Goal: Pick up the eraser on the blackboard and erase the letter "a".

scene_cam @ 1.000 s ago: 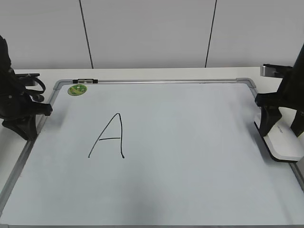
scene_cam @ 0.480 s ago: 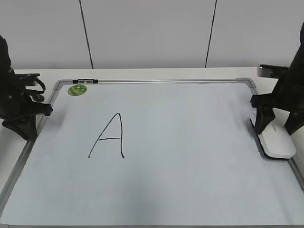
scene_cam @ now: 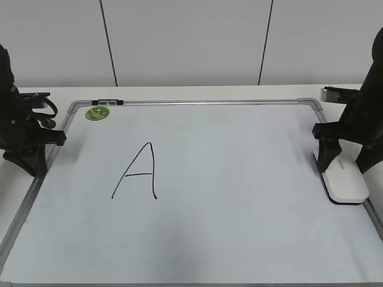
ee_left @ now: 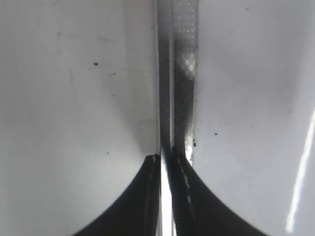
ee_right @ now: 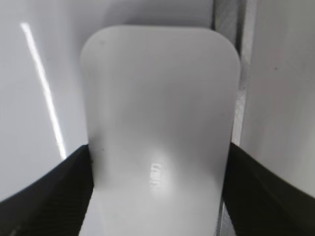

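The eraser, a flat white rounded block, sits at the right edge of the blackboard, a white board with a silver frame. My right gripper straddles the eraser with a finger beside each long side. In the right wrist view the eraser fills the space between the fingers of the right gripper. A large capital "A" is drawn at the left middle. No small "a" shows. My left gripper is shut and empty over the board's left frame, as the left wrist view shows.
A round green magnet sticks at the board's far left corner. A black marker lies on the top frame beside it. A white wall stands behind the table.
My right gripper has opened wider around the eraser and shifted it a little left, straightening it along the board's right edge. The left arm has not moved.
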Robot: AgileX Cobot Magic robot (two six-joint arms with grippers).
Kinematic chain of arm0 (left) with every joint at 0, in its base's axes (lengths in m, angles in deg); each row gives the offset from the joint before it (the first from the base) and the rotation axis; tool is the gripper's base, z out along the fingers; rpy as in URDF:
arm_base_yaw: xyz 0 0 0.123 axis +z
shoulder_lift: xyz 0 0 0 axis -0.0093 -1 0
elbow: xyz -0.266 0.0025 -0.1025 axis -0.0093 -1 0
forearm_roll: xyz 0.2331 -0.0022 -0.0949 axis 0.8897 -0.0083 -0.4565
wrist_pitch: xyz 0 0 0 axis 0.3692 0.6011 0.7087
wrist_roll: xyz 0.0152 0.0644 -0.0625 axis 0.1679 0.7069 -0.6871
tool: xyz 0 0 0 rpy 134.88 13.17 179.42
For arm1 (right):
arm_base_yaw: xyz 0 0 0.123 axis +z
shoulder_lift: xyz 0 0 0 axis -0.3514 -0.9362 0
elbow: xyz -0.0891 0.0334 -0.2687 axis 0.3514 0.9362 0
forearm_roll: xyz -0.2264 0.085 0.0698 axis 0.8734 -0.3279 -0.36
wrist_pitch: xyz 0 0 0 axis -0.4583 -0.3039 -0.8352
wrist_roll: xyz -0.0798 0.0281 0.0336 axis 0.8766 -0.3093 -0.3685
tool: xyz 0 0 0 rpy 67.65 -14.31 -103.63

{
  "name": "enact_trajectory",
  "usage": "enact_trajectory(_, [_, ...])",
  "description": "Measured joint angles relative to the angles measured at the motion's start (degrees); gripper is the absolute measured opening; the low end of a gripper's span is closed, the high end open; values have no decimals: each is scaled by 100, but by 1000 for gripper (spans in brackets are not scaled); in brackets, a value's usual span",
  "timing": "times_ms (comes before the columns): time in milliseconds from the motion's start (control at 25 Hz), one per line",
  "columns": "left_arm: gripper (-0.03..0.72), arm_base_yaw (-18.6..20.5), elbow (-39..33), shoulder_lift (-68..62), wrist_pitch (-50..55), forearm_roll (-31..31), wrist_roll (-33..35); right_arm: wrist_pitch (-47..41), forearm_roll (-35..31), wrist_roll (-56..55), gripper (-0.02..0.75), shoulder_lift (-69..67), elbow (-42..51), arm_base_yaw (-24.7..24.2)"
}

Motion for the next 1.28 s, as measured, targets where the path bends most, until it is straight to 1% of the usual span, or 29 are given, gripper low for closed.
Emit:
enact_trajectory(40, [42, 0, 0, 0, 0, -10, 0, 11, -12, 12, 619, -13, 0, 0])
enact_trajectory(120, [43, 0, 0, 0, 0, -10, 0, -2, -12, 12, 648, -35, -16, 0])
enact_trajectory(200, [43, 0, 0, 0, 0, -10, 0, -113, -12, 12, 656, -58, -81, 0])
enact_trajectory(360, [47, 0, 0, 0, 0, -10, 0, -453, 141, -43, 662, -58, -524, 0])
enact_trajectory(480, [76, 0, 63, 0, 15, -13, 0, -501, 214, -81, 662, -58, -899, 0])
enact_trajectory(560, [150, 0, 123, 0, 43, -22, 0, -512, 214, -81, 662, -33, -1023, 0])
enact_trajectory(640, [266, -11, 198, 90, 42, 17, 0, -539, 214, -87, 662, 21, -1059, 0])
enact_trajectory(720, [420, -11, 252, 268, 42, 186, -52, -548, 214, -94, 662, 60, -1059, 0])
enact_trajectory(800, [548, -20, 259, 484, 108, 357, -174, -548, 214, -121, 662, 84, -1059, 0])
enact_trajectory(840, [597, -20, 265, 567, 174, 448, -252, -552, 214, -161, 662, 121, -1059, 0])
enact_trajectory(880, [627, -20, 275, 622, 238, 542, -320, -562, 214, -189, 661, 155, -1059, 0])
enact_trajectory(960, [647, -20, 273, 726, 388, 591, -384, -562, 214, -215, 658, 225, -1059, 0])
enact_trajectory(1040, [636, -20, 273, 812, 546, 626, -418, -574, 214, -226, 641, 302, -1059, 0])
enact_trajectory(1280, [533, -23, 273, 1108, 924, 600, -429, -586, -29, -244, 558, 657, -1059, 0])
